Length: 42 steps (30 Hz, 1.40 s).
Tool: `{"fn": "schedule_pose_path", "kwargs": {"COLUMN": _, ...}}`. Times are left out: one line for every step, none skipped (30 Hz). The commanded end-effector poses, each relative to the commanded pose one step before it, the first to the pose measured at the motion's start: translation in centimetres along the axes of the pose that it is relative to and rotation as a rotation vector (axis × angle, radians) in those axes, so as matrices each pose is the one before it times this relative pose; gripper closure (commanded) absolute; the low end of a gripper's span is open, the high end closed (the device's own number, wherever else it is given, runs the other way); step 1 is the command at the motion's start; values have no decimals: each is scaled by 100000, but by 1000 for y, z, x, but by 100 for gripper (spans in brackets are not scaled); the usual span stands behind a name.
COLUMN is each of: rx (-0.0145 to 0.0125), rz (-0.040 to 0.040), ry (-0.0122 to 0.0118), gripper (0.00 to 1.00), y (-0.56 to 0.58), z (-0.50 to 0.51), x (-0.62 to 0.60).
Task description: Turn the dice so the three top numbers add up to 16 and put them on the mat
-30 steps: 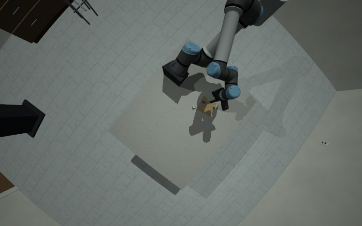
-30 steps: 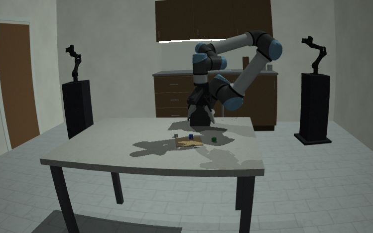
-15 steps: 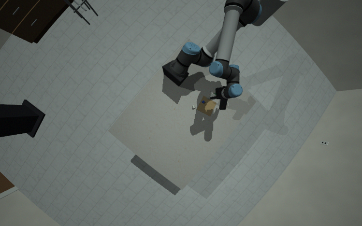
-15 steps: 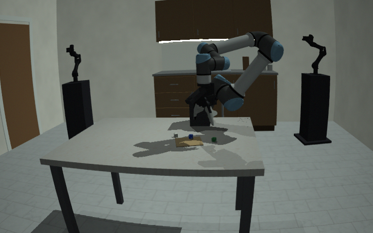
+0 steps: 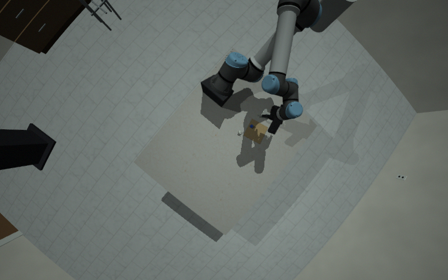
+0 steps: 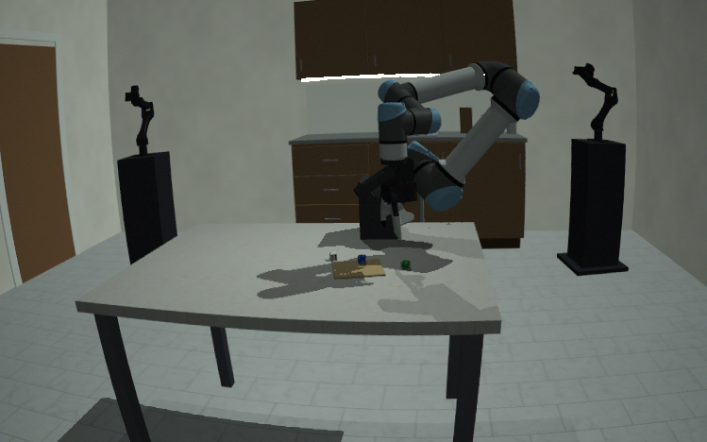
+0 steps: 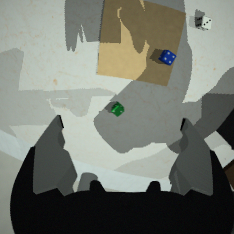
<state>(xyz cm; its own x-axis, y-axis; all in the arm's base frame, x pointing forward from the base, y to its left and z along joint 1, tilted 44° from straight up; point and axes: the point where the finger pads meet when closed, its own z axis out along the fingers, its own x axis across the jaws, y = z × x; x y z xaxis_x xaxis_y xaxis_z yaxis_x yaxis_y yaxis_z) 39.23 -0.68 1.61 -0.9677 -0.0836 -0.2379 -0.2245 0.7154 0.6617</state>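
The blue die [image 5: 252,126] [image 6: 361,259] [image 7: 167,57] sits on the tan mat [image 5: 253,137] [image 6: 355,270] [image 7: 117,62], close to one edge; its upper face seems to show four pips. The white die [image 5: 239,133] [image 6: 333,256] [image 7: 204,22] is on the table beside the mat, off it. The green die [image 6: 405,264] [image 7: 117,109] is on the table on the mat's other side; its top number is too small to read. The gripper [image 5: 267,124] [image 7: 122,121] is open and empty, above the table; in the wrist view the green die shows between and just beyond its fingertips.
The table [image 5: 201,167] [image 6: 207,285] [image 7: 30,100] carries the arm's base [image 5: 216,91] at its back. Shadows of the arm fall across the mat and around the dice. Two dark pedestals [image 6: 146,203] [image 6: 597,203] with small arms stand away from the table.
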Motion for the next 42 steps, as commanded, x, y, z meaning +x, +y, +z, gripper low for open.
{"fn": "schedule_pose_path", "kwargs": {"rx": 830, "rz": 11190, "ry": 374, "gripper": 0, "y": 426, "z": 32, "x": -135}}
{"fn": "schedule_pose_path", "kwargs": {"rx": -28, "rz": 3109, "ry": -1, "gripper": 0, "y": 149, "z": 21, "x": -14}}
{"fn": "schedule_pose_path", "kwargs": {"rx": -28, "rz": 3043, "ry": 0, "gripper": 0, "y": 148, "z": 20, "x": -9}}
{"fn": "schedule_pose_path", "kwargs": {"rx": -28, "rz": 2975, "ry": 1, "gripper": 0, "y": 147, "z": 20, "x": -4}}
{"fn": "schedule_pose_path", "kwargs": {"rx": -28, "rz": 2906, "ry": 2, "gripper": 0, "y": 145, "z": 20, "x": 1}}
{"fn": "schedule_pose_path", "kwargs": {"rx": -28, "rz": 2836, "ry": 3, "gripper": 0, "y": 143, "z": 20, "x": 6}}
{"fn": "schedule_pose_path", "kwargs": {"rx": -28, "rz": 2764, "ry": 4, "gripper": 0, "y": 141, "z": 19, "x": 10}}
{"fn": "schedule_pose_path", "kwargs": {"rx": -27, "rz": 2691, "ry": 4, "gripper": 0, "y": 138, "z": 19, "x": 14}}
{"fn": "schedule_pose_path", "kwargs": {"rx": -27, "rz": 2617, "ry": 5, "gripper": 0, "y": 136, "z": 18, "x": 18}}
{"fn": "schedule_pose_path", "kwargs": {"rx": -26, "rz": 2542, "ry": 6, "gripper": 0, "y": 132, "z": 18, "x": 21}}
{"fn": "schedule_pose_path", "kwargs": {"rx": -26, "rz": 2465, "ry": 6, "gripper": 0, "y": 129, "z": 18, "x": 24}}
{"fn": "schedule_pose_path", "kwargs": {"rx": -25, "rz": 2388, "ry": 7, "gripper": 0, "y": 126, "z": 17, "x": 27}}
{"fn": "schedule_pose_path", "kwargs": {"rx": -25, "rz": 2311, "ry": 8, "gripper": 0, "y": 122, "z": 17, "x": 29}}
{"fn": "schedule_pose_path", "kwargs": {"rx": -24, "rz": 2232, "ry": 8, "gripper": 0, "y": 118, "z": 16, "x": 31}}
{"fn": "schedule_pose_path", "kwargs": {"rx": -23, "rz": 2153, "ry": 8, "gripper": 0, "y": 114, "z": 16, "x": 33}}
{"fn": "schedule_pose_path", "kwargs": {"rx": -22, "rz": 2074, "ry": 9, "gripper": 0, "y": 110, "z": 15, "x": 35}}
{"fn": "schedule_pose_path", "kwargs": {"rx": 0, "rz": 0, "ry": 0, "gripper": 0, "y": 0, "z": 0, "x": 0}}
{"fn": "schedule_pose_path", "kwargs": {"rx": 0, "rz": 0, "ry": 0, "gripper": 0, "y": 0, "z": 0, "x": 0}}
{"fn": "schedule_pose_path", "kwargs": {"rx": -22, "rz": 1994, "ry": 9, "gripper": 0, "y": 106, "z": 15, "x": 36}}
{"fn": "schedule_pose_path", "kwargs": {"rx": -21, "rz": 1914, "ry": 9, "gripper": 0, "y": 101, "z": 14, "x": 37}}
{"fn": "schedule_pose_path", "kwargs": {"rx": -20, "rz": 1834, "ry": 9, "gripper": 0, "y": 97, "z": 14, "x": 37}}
{"fn": "schedule_pose_path", "kwargs": {"rx": -19, "rz": 1754, "ry": 9, "gripper": 0, "y": 93, "z": 13, "x": 37}}
{"fn": "schedule_pose_path", "kwargs": {"rx": -18, "rz": 1674, "ry": 9, "gripper": 0, "y": 88, "z": 13, "x": 38}}
{"fn": "schedule_pose_path", "kwargs": {"rx": -17, "rz": 1595, "ry": 9, "gripper": 0, "y": 84, "z": 12, "x": 37}}
{"fn": "schedule_pose_path", "kwargs": {"rx": -16, "rz": 1515, "ry": 9, "gripper": 0, "y": 80, "z": 12, "x": 37}}
{"fn": "schedule_pose_path", "kwargs": {"rx": -16, "rz": 1436, "ry": 9, "gripper": 0, "y": 75, "z": 11, "x": 36}}
{"fn": "schedule_pose_path", "kwargs": {"rx": -15, "rz": 1358, "ry": 9, "gripper": 0, "y": 71, "z": 10, "x": 35}}
{"fn": "schedule_pose_path", "kwargs": {"rx": -14, "rz": 1280, "ry": 9, "gripper": 0, "y": 67, "z": 10, "x": 34}}
{"fn": "schedule_pose_path", "kwargs": {"rx": -13, "rz": 1204, "ry": 8, "gripper": 0, "y": 63, "z": 9, "x": 33}}
{"fn": "schedule_pose_path", "kwargs": {"rx": -12, "rz": 1128, "ry": 8, "gripper": 0, "y": 59, "z": 9, "x": 32}}
{"fn": "schedule_pose_path", "kwargs": {"rx": -11, "rz": 1053, "ry": 8, "gripper": 0, "y": 54, "z": 8, "x": 31}}
{"fn": "schedule_pose_path", "kwargs": {"rx": -11, "rz": 980, "ry": 7, "gripper": 0, "y": 51, "z": 8, "x": 29}}
{"fn": "schedule_pose_path", "kwargs": {"rx": -10, "rz": 908, "ry": 7, "gripper": 0, "y": 47, "z": 7, "x": 27}}
{"fn": "schedule_pose_path", "kwargs": {"rx": 0, "rz": 0, "ry": 0, "gripper": 0, "y": 0, "z": 0, "x": 0}}
{"fn": "schedule_pose_path", "kwargs": {"rx": 0, "rz": 0, "ry": 0, "gripper": 0, "y": 0, "z": 0, "x": 0}}
{"fn": "schedule_pose_path", "kwargs": {"rx": -9, "rz": 838, "ry": 6, "gripper": 0, "y": 43, "z": 7, "x": 26}}
{"fn": "schedule_pose_path", "kwargs": {"rx": -8, "rz": 769, "ry": 6, "gripper": 0, "y": 39, "z": 6, "x": 24}}
{"fn": "schedule_pose_path", "kwargs": {"rx": -7, "rz": 702, "ry": 6, "gripper": 0, "y": 36, "z": 5, "x": 22}}
{"fn": "schedule_pose_path", "kwargs": {"rx": -7, "rz": 637, "ry": 5, "gripper": 0, "y": 32, "z": 5, "x": 20}}
{"fn": "schedule_pose_path", "kwargs": {"rx": -6, "rz": 575, "ry": 5, "gripper": 0, "y": 29, "z": 5, "x": 19}}
{"fn": "schedule_pose_path", "kwargs": {"rx": -5, "rz": 514, "ry": 4, "gripper": 0, "y": 26, "z": 4, "x": 17}}
{"fn": "schedule_pose_path", "kwargs": {"rx": -5, "rz": 457, "ry": 4, "gripper": 0, "y": 23, "z": 4, "x": 15}}
